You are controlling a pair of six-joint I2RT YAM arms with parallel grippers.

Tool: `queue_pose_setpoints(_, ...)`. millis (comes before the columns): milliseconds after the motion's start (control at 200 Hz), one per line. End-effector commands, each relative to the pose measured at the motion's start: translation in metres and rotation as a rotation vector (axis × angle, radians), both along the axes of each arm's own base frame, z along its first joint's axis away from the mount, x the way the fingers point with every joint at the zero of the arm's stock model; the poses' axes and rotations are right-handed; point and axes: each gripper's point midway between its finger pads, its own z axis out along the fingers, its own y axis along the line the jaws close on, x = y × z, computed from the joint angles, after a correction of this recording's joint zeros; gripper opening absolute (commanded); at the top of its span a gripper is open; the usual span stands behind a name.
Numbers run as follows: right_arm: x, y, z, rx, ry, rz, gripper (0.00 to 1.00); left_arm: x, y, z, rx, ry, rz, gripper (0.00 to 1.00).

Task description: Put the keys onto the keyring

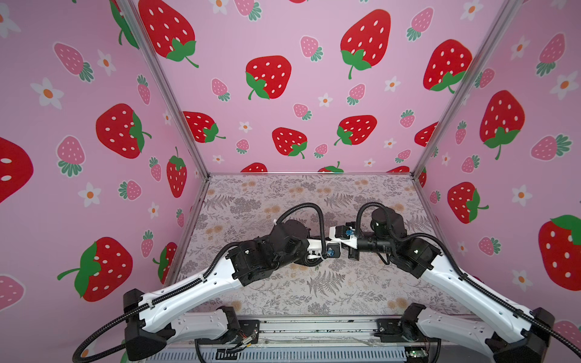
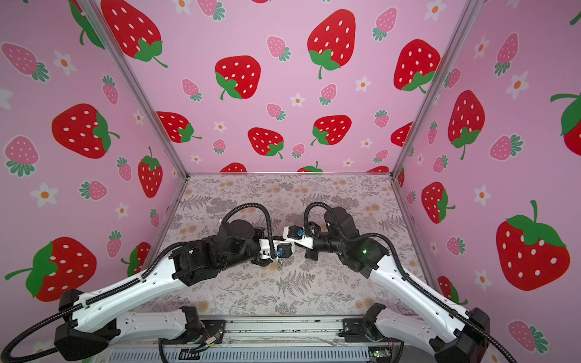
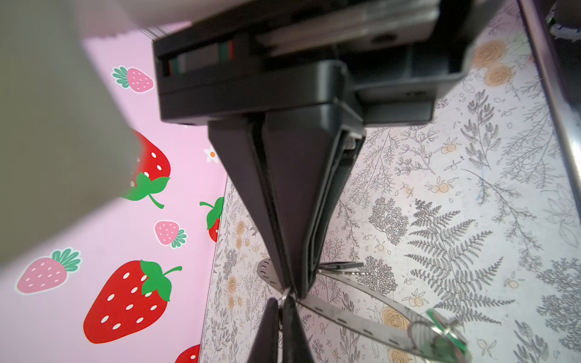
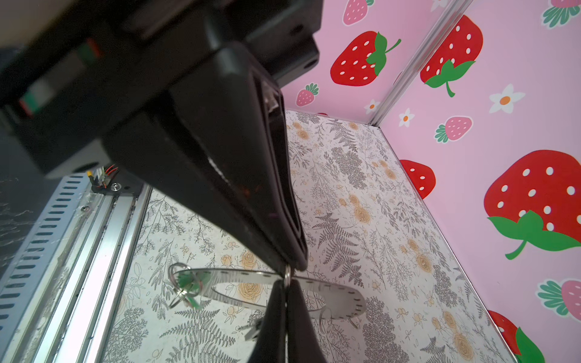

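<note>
Keyring (image 4: 342, 300) hangs flat above the mat (image 4: 361, 188). Left gripper (image 3: 294, 291) and right gripper (image 4: 287, 272) meet nose to nose, both pinching one spot on its rim, likely to steady it. Green key (image 4: 188, 282) dangles from the rim, well apart from the pinch.

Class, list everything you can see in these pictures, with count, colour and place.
keyring: one, grey metal, held above the table between both hands.
green key: one, green, hanging at the keyring's rim.
table: one, grey-and-orange floral print, underneath.
walls: three, pink with strawberries, around the table.
rail: one, silver, table's near edge.
arms: two, white and black, reaching from the near corners.
left hand: one, black, shut on the keyring's rim.
right hand: one, black, shut at the same spot.
</note>
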Motion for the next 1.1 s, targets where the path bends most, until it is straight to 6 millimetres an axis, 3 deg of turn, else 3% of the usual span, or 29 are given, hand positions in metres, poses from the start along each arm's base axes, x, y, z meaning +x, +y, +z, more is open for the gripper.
queue_pose_setpoints(0,-0.018,0.000,0.021,0.073,-0.067,0.079,0.01,0.008,0.008,-0.002,0.041,-0.001,0.040,0.00)
queue_pose_setpoints(420,-0.021,-0.003,0.021,0.089,-0.095,0.080,0.02,0.006,0.013,0.003,-0.039,0.044,0.038,0.00)
queue_pose_setpoints(500,-0.021,-0.004,0.020,0.088,-0.104,0.082,0.02,0.007,0.017,0.003,-0.052,0.061,0.045,0.13)
queue_pose_setpoints(910,-0.024,-0.001,0.013,0.072,-0.090,0.110,0.02,0.009,0.015,0.008,-0.086,0.078,0.041,0.15)
queue_pose_setpoints(1096,-0.021,-0.001,0.011,0.062,-0.089,0.092,0.02,-0.002,0.014,0.010,-0.105,0.099,-0.008,0.26)
